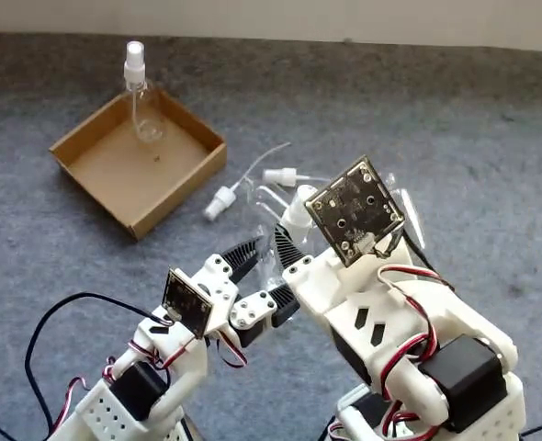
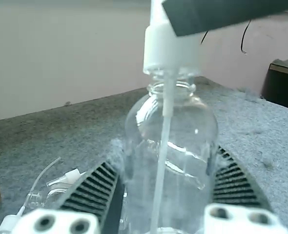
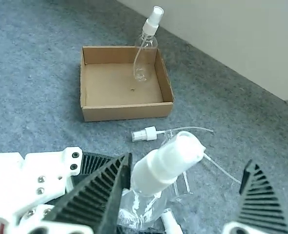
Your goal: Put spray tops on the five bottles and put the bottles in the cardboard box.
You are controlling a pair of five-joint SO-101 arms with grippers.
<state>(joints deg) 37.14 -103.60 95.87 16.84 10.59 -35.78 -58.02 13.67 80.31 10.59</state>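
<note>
My right arm's camera board hides part of the counter behind it. My left gripper clamps a clear bottle, its base cut off. My right gripper gapes around the spray top, which seems to sit loosely on the neck. Beyond, a capped bottle stands in the cardboard box, and a loose top lies nearby.

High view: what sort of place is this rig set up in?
Probably an indoor test bench: a grey carpet-like table cover, a plain pale wall behind it, and a cardboard box with a spray bottle standing inside.
</note>
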